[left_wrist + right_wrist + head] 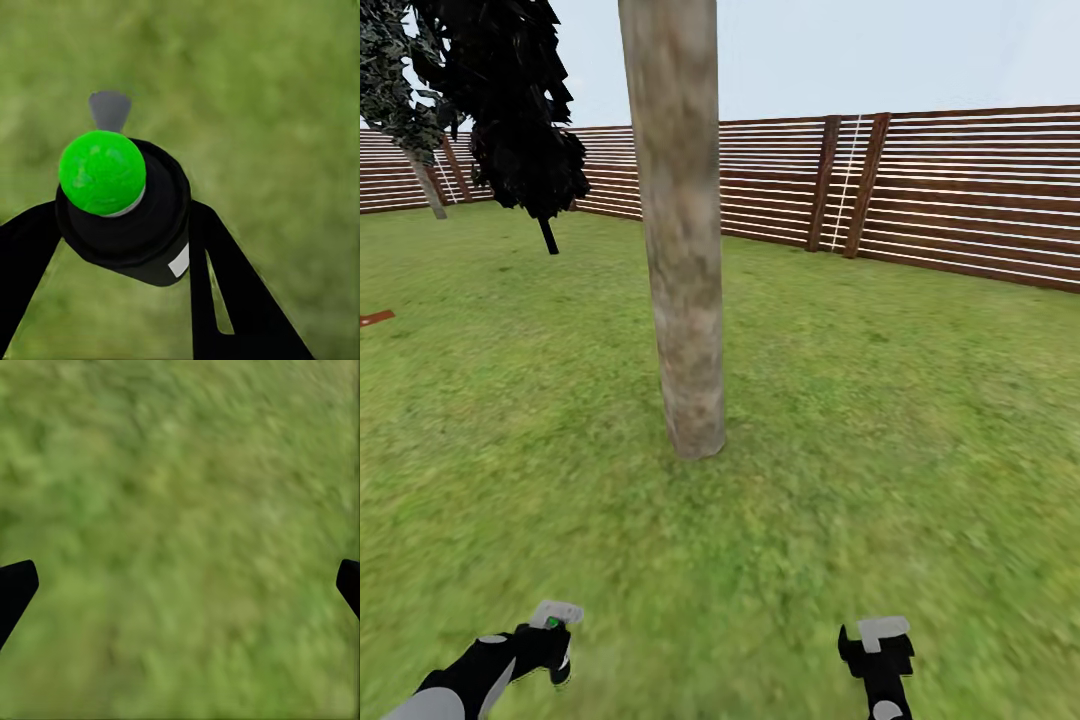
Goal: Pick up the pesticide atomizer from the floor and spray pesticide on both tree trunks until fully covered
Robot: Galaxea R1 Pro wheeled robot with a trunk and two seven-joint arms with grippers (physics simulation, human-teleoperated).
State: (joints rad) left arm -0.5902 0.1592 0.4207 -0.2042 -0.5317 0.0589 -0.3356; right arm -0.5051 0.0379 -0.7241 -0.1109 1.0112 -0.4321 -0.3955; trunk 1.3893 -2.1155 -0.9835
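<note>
You're carrying the pesticide atomizer [124,214] in the left gripper [550,640], fingers [225,292] closing on its dark body; the top is showing bright green here. It's probably light, rigid and slick, so keep the grip mid-body, clear of the nozzle. Right gripper [875,650] is hanging low w/ fingers spread wide over grass. Tree trunk [680,240] is standing straight ahead; fence [960,190] beyond.

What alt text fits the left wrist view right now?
The left gripper holds a dark bottle with a bright green top between its two black fingers, above blurred green grass. A small grey nozzle pokes out beyond the top.
</note>
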